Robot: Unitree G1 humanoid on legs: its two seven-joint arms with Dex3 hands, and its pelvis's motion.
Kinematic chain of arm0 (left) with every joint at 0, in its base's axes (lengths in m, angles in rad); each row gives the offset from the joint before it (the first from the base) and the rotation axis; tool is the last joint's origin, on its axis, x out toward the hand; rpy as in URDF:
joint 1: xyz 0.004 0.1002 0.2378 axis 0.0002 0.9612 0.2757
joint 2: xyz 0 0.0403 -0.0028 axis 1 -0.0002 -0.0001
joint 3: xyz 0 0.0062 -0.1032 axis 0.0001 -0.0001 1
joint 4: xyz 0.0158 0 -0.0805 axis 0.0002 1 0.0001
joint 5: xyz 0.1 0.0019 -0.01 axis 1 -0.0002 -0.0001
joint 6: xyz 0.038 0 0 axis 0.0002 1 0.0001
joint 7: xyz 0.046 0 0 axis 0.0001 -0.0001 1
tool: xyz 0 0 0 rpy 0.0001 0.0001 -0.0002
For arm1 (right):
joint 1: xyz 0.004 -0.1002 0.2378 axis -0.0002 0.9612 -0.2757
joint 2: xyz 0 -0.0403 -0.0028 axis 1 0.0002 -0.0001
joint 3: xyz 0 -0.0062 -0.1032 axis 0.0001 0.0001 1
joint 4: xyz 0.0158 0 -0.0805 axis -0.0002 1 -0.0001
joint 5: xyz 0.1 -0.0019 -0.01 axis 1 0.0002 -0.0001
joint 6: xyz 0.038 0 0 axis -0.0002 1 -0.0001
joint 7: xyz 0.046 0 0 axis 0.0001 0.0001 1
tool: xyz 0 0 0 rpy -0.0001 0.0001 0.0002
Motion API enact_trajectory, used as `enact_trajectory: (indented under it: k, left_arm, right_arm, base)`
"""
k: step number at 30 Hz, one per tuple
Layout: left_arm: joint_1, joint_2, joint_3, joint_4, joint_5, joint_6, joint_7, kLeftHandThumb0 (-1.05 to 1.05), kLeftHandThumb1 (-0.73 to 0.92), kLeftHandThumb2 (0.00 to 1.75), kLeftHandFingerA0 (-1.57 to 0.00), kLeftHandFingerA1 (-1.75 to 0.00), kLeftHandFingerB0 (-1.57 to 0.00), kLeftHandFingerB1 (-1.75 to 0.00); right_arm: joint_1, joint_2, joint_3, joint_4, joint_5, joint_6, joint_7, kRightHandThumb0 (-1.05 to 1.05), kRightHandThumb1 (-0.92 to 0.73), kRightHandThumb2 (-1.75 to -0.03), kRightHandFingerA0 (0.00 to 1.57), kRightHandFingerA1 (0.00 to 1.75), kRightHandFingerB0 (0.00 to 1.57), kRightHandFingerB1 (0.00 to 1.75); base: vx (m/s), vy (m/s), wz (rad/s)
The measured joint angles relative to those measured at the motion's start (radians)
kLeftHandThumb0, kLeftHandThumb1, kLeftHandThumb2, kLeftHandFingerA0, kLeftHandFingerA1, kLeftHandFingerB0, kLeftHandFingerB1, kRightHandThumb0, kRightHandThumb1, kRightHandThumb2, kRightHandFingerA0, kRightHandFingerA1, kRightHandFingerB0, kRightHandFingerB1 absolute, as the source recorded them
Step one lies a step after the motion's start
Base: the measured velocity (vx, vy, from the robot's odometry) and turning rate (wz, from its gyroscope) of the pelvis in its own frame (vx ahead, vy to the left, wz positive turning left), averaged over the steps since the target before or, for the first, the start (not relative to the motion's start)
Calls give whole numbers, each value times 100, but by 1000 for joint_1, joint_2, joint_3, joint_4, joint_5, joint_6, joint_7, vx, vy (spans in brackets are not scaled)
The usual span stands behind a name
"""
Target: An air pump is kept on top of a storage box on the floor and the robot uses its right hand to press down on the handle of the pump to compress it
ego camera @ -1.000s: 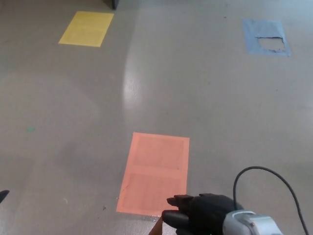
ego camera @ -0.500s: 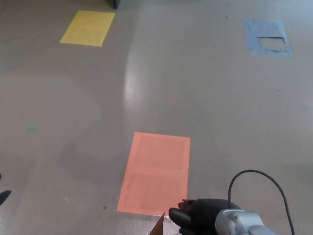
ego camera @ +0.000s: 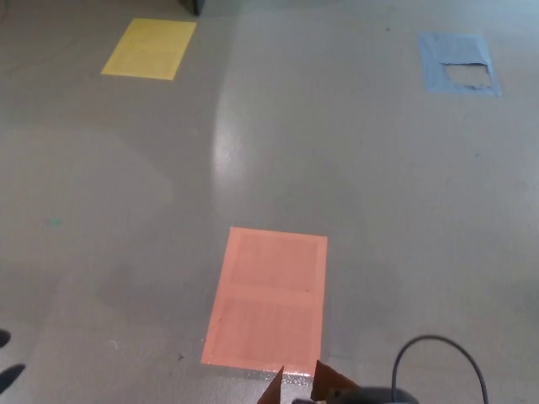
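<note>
Only a thin dark sliver of my right hand (ego camera: 370, 398) shows at the bottom edge, too little to tell how it is held. A black cable (ego camera: 438, 341) loops up from behind it. Just left of the hand, two brown cardboard corners of the storage box (ego camera: 331, 384) poke into the picture. The air pump and its handle are below the picture and hidden. Two small dark shapes at the lower left edge look like part of my left hand (ego camera: 8, 375).
An orange rectangle (ego camera: 269, 299) is marked on the grey floor just beyond the box. A yellow rectangle (ego camera: 150, 49) lies at the far left and a torn blue one (ego camera: 459, 64) at the far right.
My right hand has gone down and almost out of the picture at the bottom edge. More of the box's cardboard corners now show. The dark shapes at the left edge have shifted slightly.
</note>
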Motion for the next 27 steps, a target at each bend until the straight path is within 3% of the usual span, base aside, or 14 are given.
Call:
enact_trajectory:
  k: [17, 24, 27]
  left_arm:
    - [27, 0, -12, -5, 1, -23, 0, -55, 78, 62, -32, -34, -24, -29]
    - [6, 0, -14, -6, 1, -23, 0, -54, 77, 63, -29, -34, -23, -29]
    - [-5, 0, -14, -6, 0, -23, 0, -55, 77, 63, -29, -33, -23, -29]
  right_arm:
    - [-13, 8, -95, 13, -12, -71, -72, -92, -82, -118, 0, 17, 0, 14]
    - [-109, -53, -209, -142, 25, -161, -70, -82, -77, -107, 0, 21, 0, 19]
    - [-132, -87, -262, -270, 45, -187, -62, -87, -81, -111, 0, 15, 0, 13]
  base:
    - [0, 0, 0]
    - [0, 0, 0]
    - [0, 0, 0]
